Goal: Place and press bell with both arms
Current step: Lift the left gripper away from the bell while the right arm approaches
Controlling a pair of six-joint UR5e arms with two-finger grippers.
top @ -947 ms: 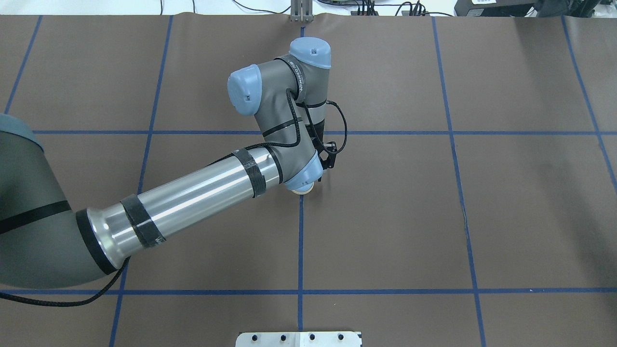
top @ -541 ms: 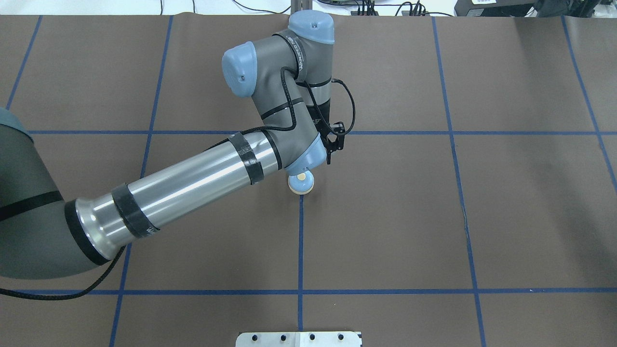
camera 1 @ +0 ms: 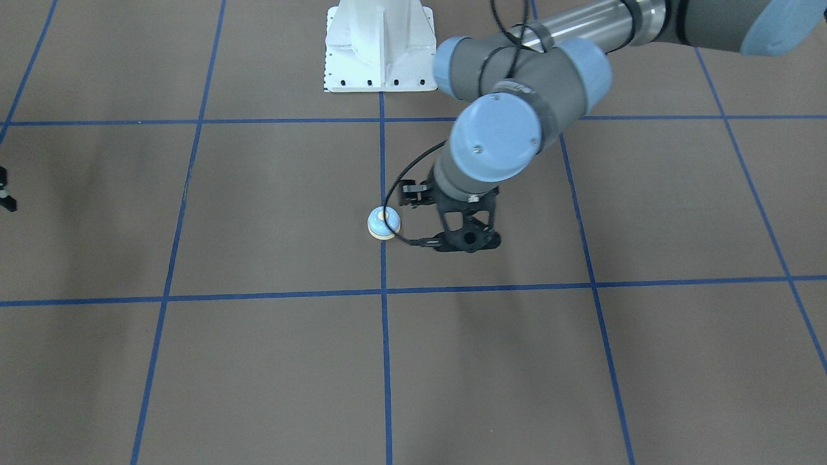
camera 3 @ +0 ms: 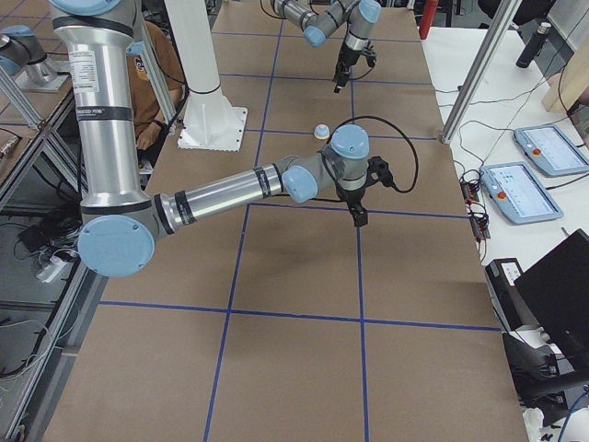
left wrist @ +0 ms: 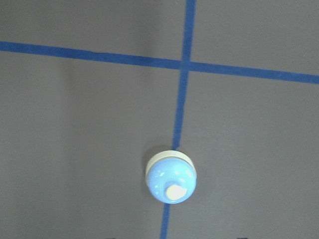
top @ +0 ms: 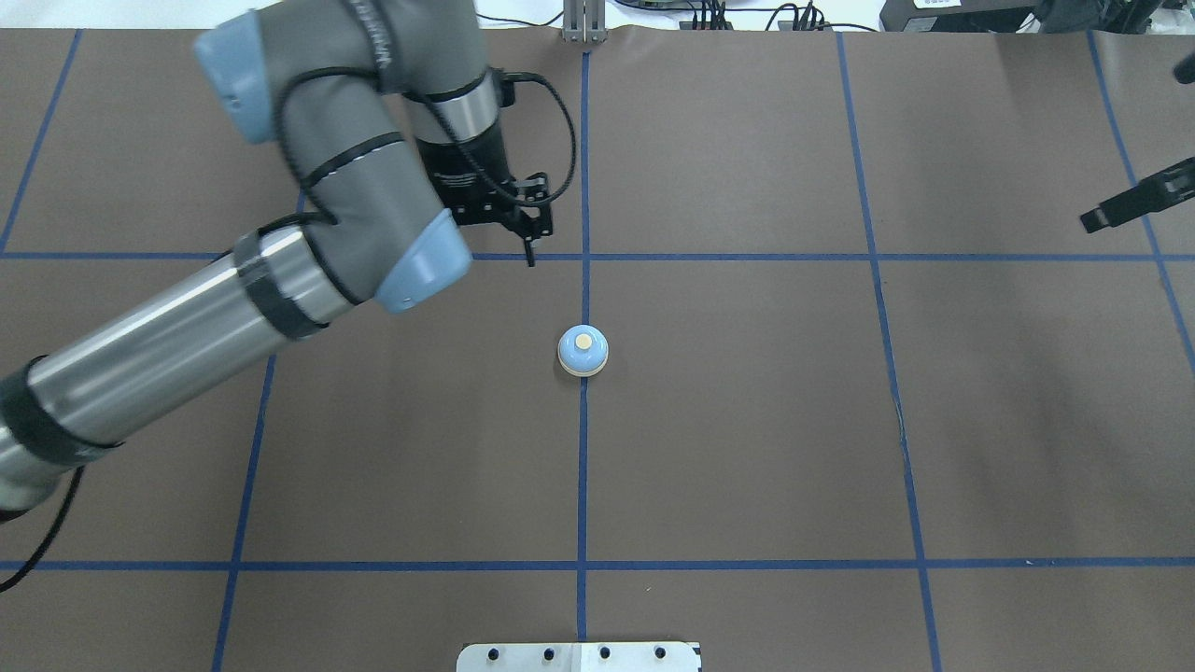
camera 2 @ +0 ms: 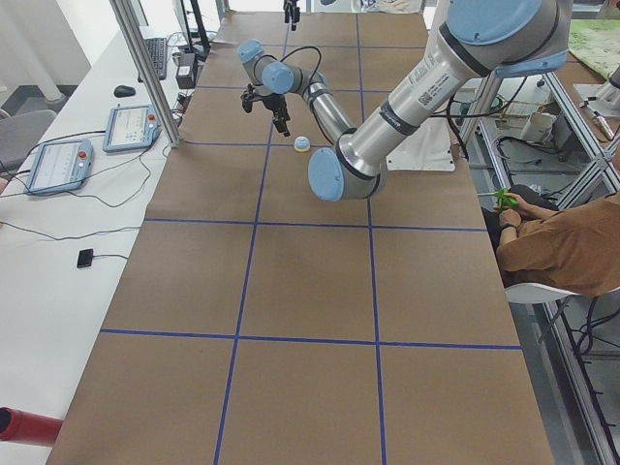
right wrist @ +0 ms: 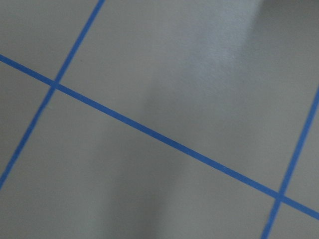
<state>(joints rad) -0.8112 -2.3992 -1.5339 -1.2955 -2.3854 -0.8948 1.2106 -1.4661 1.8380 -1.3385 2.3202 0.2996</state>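
The bell point(top: 583, 352), a light-blue dome with a cream base and button, stands alone on a blue tape line mid-table. It also shows in the front view point(camera 1: 384, 223) and the left wrist view point(left wrist: 171, 177). My left gripper point(top: 523, 238) hangs above the table, apart from the bell, to its far left. In the front view it point(camera 1: 466, 244) looks open and empty. My right gripper point(top: 1097, 218) pokes in at the right edge, far from the bell. It shows as two separate tips and is open and empty.
Brown table cover with a grid of blue tape lines point(top: 582, 467). The white bolted pedestal point(camera 1: 380, 45) stands at the robot's side of the table. Tablets point(camera 3: 538, 175) and cables lie on the side bench beyond the table's far edge.
My left arm has lifted and swung away to the left and farther back, uncovering the bell, which has not moved. My right gripper has come into view at the right edge.
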